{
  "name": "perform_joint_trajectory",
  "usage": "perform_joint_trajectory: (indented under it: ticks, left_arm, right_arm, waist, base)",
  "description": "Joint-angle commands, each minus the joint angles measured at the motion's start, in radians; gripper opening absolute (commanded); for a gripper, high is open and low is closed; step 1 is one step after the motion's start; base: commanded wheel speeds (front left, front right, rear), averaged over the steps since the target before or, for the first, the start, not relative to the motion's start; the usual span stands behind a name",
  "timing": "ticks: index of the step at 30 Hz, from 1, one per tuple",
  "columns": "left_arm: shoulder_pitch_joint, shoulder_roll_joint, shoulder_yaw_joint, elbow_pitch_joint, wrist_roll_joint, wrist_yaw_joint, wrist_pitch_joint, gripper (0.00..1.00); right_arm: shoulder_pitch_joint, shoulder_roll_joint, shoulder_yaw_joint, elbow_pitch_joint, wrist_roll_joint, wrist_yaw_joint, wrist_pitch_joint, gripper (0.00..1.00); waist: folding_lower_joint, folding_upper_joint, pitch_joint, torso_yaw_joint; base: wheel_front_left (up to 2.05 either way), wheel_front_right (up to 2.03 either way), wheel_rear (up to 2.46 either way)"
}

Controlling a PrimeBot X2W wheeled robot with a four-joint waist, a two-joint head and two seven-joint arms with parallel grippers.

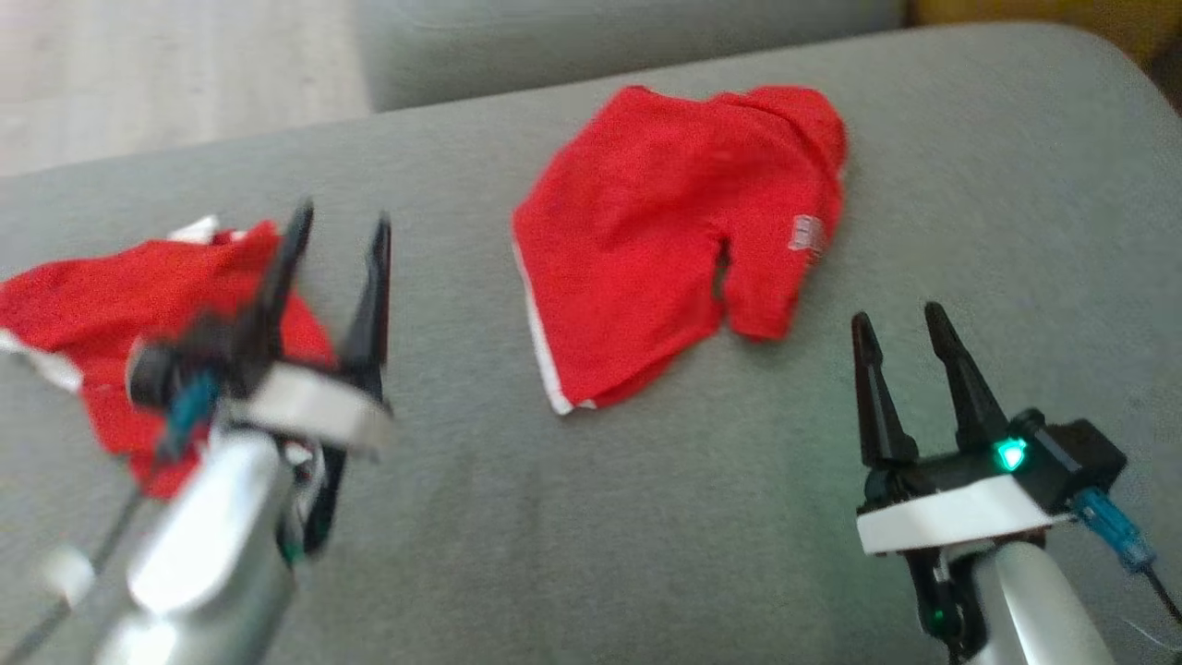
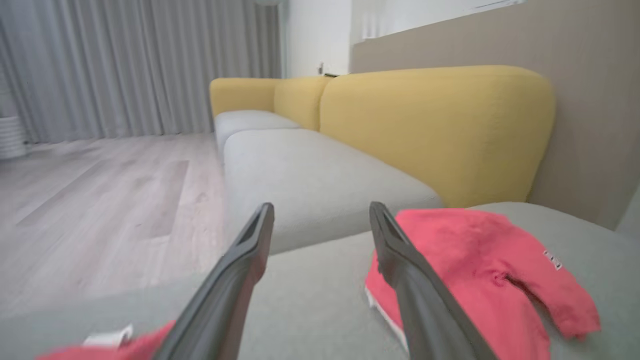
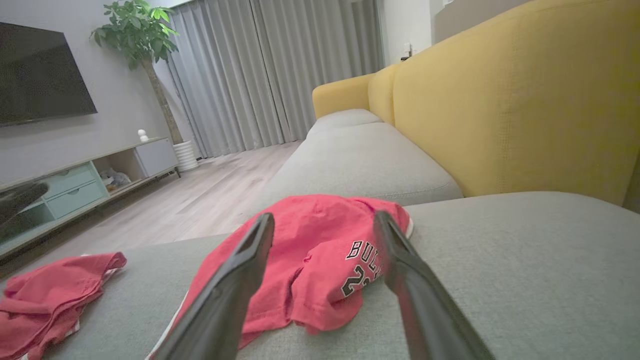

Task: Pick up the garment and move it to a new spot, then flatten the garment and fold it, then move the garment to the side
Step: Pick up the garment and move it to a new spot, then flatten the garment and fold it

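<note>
Two pieces on the grey cushion: red shorts flat at 12 o'clock, crumpled red garment at 9 o'clock. Left gripper hovers over it, jaws spread wide, nothing in them. Right gripper at 4 o'clock, same deal.

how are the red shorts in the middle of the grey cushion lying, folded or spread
Spread, not folded: the red shorts lie open on the grey cushion, both legs showing apart, the cloth somewhat rumpled.

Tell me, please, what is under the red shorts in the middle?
The red shorts lie on the grey cushion, which shows all around them; anything beneath the fabric is covered.
</note>
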Motion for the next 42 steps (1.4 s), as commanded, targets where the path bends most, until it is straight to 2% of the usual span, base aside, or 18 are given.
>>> perform_joint_trajectory:
  ticks: [1,7,12,19,21,26,33,42]
  left_arm:
    - [0.034,0.027,0.050,-0.070,-0.003,0.033,-0.015,1.00]
    - [0.242,-0.010,0.054,-0.170,0.003,0.106,-0.020,1.00]
    - [0.308,-0.033,0.080,-0.210,0.028,0.126,-0.020,1.00]
    - [0.332,-0.062,0.116,-0.235,0.064,0.110,-0.021,1.00]
    - [0.327,-0.067,0.121,-0.234,0.072,0.103,-0.021,1.00]
    - [0.319,-0.080,0.127,-0.225,0.085,0.088,-0.021,1.00]
    - [0.301,-0.095,0.136,-0.202,0.101,0.072,-0.021,1.00]
    - [0.269,-0.123,0.132,-0.180,0.123,0.049,-0.021,1.00]
  right_arm:
    - [-0.005,-0.003,0.007,-0.025,-0.009,-0.001,-0.011,1.00]
    - [0.038,-0.003,-0.025,-0.013,-0.008,-0.001,-0.011,1.00]
    - [0.047,-0.003,-0.027,-0.007,-0.015,-0.001,-0.011,1.00]
    - [0.040,-0.003,-0.020,-0.009,-0.027,-0.001,-0.011,1.00]
    - [0.039,-0.003,-0.011,-0.005,0.001,-0.001,-0.011,1.00]
    - [0.009,-0.003,0.027,0.001,-0.070,-0.001,-0.011,1.00]
    - [-0.094,-0.003,0.156,0.106,-0.094,-0.001,0.070,1.00]
    - [-0.239,-0.003,0.286,0.331,-0.140,-0.001,0.221,1.00]
  waist:
    - [0.0002,0.0000,-0.052,0.073]
    - [0.0002,0.0000,-0.079,0.125]
    - [0.0002,0.0000,-0.086,0.137]
    - [0.0002,0.0000,-0.078,0.154]
    - [0.0002,0.0000,-0.069,0.163]
    - [0.0002,0.0000,-0.036,0.183]
    - [0.0002,0.0000,-0.002,0.209]
    - [0.0002,0.0000,0.031,0.251]
  base:
    - [0.00,0.00,0.00]
    - [0.00,0.00,0.00]
    - [0.00,0.00,0.00]
    - [0.00,0.00,0.00]
    - [0.00,0.00,0.00]
    - [0.00,0.00,0.00]
    - [0.00,0.00,0.00]
    - [0.00,0.00,0.00]
